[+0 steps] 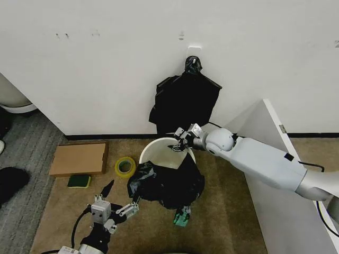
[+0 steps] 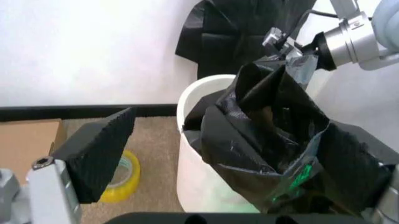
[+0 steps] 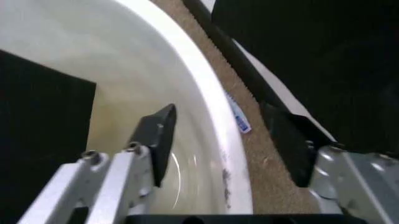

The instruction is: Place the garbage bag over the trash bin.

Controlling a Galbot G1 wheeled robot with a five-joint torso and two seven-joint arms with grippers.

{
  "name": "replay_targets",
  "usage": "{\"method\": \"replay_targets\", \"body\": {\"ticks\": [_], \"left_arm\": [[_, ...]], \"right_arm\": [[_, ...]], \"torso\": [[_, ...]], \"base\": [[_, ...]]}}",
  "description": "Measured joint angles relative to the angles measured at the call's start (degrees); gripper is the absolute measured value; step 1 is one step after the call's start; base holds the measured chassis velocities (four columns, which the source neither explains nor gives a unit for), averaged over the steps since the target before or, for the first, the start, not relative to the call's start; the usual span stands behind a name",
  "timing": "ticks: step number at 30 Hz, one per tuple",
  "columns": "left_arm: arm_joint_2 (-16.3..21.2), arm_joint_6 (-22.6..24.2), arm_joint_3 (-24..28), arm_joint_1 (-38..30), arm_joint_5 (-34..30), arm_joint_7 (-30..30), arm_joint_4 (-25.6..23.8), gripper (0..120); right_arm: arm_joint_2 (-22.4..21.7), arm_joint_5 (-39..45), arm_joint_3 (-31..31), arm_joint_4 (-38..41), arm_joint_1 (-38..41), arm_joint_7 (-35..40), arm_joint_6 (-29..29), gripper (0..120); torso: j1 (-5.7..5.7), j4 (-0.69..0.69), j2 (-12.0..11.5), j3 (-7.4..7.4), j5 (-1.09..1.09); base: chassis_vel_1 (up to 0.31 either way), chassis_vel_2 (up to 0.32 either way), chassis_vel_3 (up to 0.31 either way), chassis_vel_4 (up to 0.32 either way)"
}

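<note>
The trash bin (image 1: 161,152), a round white bucket, stands on the brown carpet by the wall. The garbage bag (image 1: 168,185), glossy and crumpled, hangs over the bin's near and right side and bunches up at the rim (image 2: 268,126). My right gripper (image 1: 180,142) is at the bin's far rim. In the right wrist view it (image 3: 218,112) is open, one finger inside the bin (image 3: 206,93) and one outside, nothing pinched. My left gripper (image 1: 121,196) hovers high at the bag's left edge, open, with bag and bin ahead between its fingers (image 2: 93,154).
A black plastic bundle with a knotted top (image 1: 185,100) hangs on the wall behind the bin. A yellow tape roll (image 1: 125,166), a flat cardboard box (image 1: 79,159) and a green sponge (image 1: 79,181) lie to the left. A white panel (image 1: 273,159) stands at the right.
</note>
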Motion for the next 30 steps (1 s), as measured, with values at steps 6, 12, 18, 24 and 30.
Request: {"method": "replay_targets", "body": {"ticks": [6, 12, 18, 24, 30], "left_arm": [[0.20, 0.26, 0.30, -0.52, -0.35, -0.30, 0.29, 100], [0.21, 0.56, 0.59, -0.75, -0.63, -0.32, 0.27, 100], [0.20, 0.75, 0.67, -0.83, -0.91, -0.53, 0.27, 100], [-0.13, 1.22, -0.29, -1.06, -2.29, -1.15, -0.44, 100], [-0.23, 1.52, -1.77, -0.57, -3.00, -1.82, -1.98, 100]], "right_arm": [[0.24, 1.61, -1.19, -0.57, 0.91, -1.34, -1.06, 22], [0.50, 1.94, -1.50, -1.02, 0.91, -1.51, -1.18, 7], [0.11, 2.60, -1.26, -1.04, 0.38, -1.54, -1.14, 4], [-3.50, 5.65, 1.98, 3.41, -2.45, 0.74, -2.70, 3], [-7.75, 12.23, 7.68, 6.57, -5.82, 5.80, -5.15, 2]], "torso": [[0.00, -0.01, 0.00, 0.00, 0.00], [0.00, -0.02, 0.00, 0.00, 0.00], [0.00, 0.00, 0.00, -0.01, 0.00], [0.00, 0.00, 0.00, 0.00, 0.02], [0.00, -0.01, 0.00, 0.00, 0.01]], "base": [[0.000, 0.000, 0.000, 0.000], [0.000, 0.000, 0.000, 0.000], [0.000, 0.000, 0.000, 0.000], [0.000, 0.000, 0.000, 0.000], [0.000, 0.000, 0.000, 0.000]]}}
